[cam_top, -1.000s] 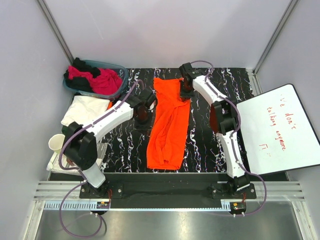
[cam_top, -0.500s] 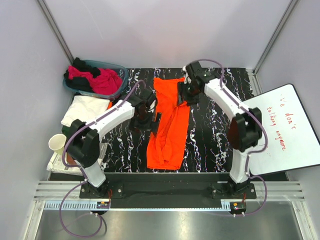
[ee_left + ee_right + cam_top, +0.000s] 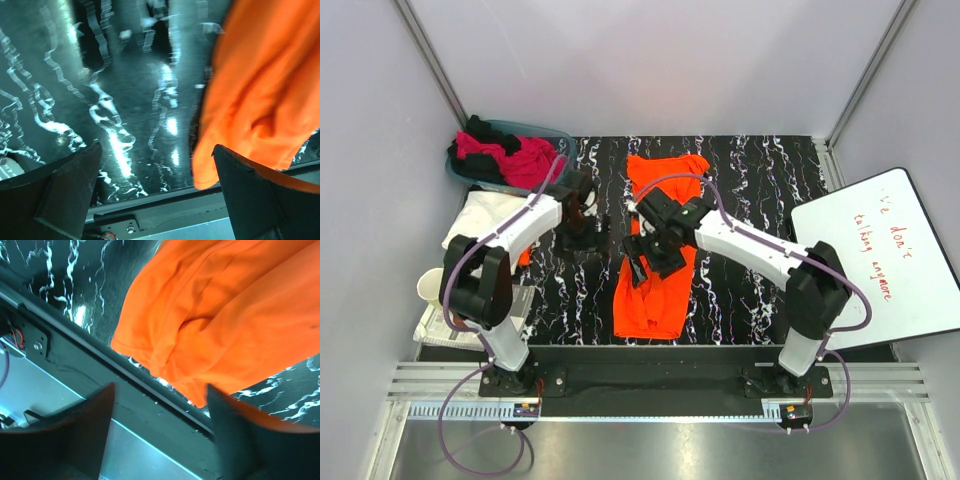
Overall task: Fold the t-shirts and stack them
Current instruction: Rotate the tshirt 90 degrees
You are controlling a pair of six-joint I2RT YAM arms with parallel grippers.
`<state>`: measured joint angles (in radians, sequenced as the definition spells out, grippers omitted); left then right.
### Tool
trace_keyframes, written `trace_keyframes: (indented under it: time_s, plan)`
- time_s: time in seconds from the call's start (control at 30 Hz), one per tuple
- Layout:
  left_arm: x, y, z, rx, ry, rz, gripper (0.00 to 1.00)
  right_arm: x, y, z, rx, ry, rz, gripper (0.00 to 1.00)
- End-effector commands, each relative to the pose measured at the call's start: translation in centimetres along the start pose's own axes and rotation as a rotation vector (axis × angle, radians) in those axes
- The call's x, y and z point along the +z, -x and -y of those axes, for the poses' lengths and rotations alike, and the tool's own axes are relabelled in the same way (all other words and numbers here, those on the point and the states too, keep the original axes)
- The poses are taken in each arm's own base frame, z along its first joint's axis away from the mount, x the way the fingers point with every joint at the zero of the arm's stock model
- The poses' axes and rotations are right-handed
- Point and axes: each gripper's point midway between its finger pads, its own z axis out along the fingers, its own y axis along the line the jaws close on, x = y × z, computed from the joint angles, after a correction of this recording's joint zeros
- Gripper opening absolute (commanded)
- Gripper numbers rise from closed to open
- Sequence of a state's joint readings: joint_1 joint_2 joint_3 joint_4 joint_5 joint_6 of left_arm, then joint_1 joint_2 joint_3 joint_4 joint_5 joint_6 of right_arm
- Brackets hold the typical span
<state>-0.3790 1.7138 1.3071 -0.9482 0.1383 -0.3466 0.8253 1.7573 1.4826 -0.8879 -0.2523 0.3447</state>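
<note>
The orange t-shirt (image 3: 653,295) lies in the centre of the overhead view as a long narrow strip, folded lengthwise, running from the upper middle of the frame down toward the lower middle; its lower end is rumpled and its edges are not quite square. The right gripper (image 3: 157,437) hangs over the middle of the strip with its fingers well apart and nothing between them; the left gripper (image 3: 157,200) hovers over the bare marbled table (image 3: 750,180) just left of the strip, spread wide and likewise empty. A white t-shirt (image 3: 485,215) lies flat at the left of the frame; the magenta and black t-shirts (image 3: 515,160) are heaped in the basket (image 3: 563,140) at upper left.

The lengthwise fold looks done, so the crosswise fold seems next. To do it well, each gripper should probably take one corner of the same short end, pinching every layer; both should lift together and carry that end over to meet the other, keeping the long edges lined up; releasing low should stop the cloth from sliding or bunching.
</note>
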Motion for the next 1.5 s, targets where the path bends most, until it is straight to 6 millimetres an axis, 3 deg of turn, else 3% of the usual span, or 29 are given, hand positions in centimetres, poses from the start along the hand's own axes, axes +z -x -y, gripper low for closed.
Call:
trace_keyframes:
  time_s: [0.0,0.03,0.17,0.3,0.57,0.97,1.03,1.13,1.23,1.47]
  plan:
    - [-1.0,1.3,-2.2,-0.065,-0.059,0.049,0.99,2.0,-1.3,-1.2,0.037,-0.016,-0.034,0.46]
    - [-1.1,1.3,-2.6,-0.073,-0.058,0.049,0.99,2.3,-1.6,-1.5,0.049,-0.008,-0.05,0.4]
    - [-1.0,1.2,-4.3,-0.087,-0.042,0.05,0.99,3.4,-2.7,-2.8,0.019,-0.01,-0.083,0.38]
    - [-0.9,0.8,-5.3,-0.11,-0.035,0.044,0.99,4.6,-4.0,-2.9,0.045,-0.014,-0.138,0.45]
    - [-0.8,-0.2,-5.3,-0.129,-0.05,0.045,0.99,6.1,-6.4,-2.9,0.048,-0.014,-0.22,0.42]
    - [-1.3,-0.9,-5.3,-0.137,-0.054,0.067,0.99,10.8,-9.1,-1.9,0.042,-0.064,-0.378,0.32]
    - [-1.4,-1.0,-5.3,-0.135,-0.051,0.07,0.99,10.8,-9.0,-1.8,0.036,-0.081,-0.383,0.26]
    - [-1.5,-1.2,-5.4,-0.133,-0.05,0.071,0.99,10.7,-8.6,-1.9,0.025,-0.093,-0.368,0.08]
    - [-1.6,-1.2,-5.3,-0.132,-0.054,0.076,0.99,9.6,-7.8,-2.4,0.011,-0.093,-0.328,0.0]
    - [-1.3,-1.3,-5.3,-0.127,-0.055,0.069,0.99,5.2,-5.2,-4.9,-0.027,-0.05,-0.231,0.0]
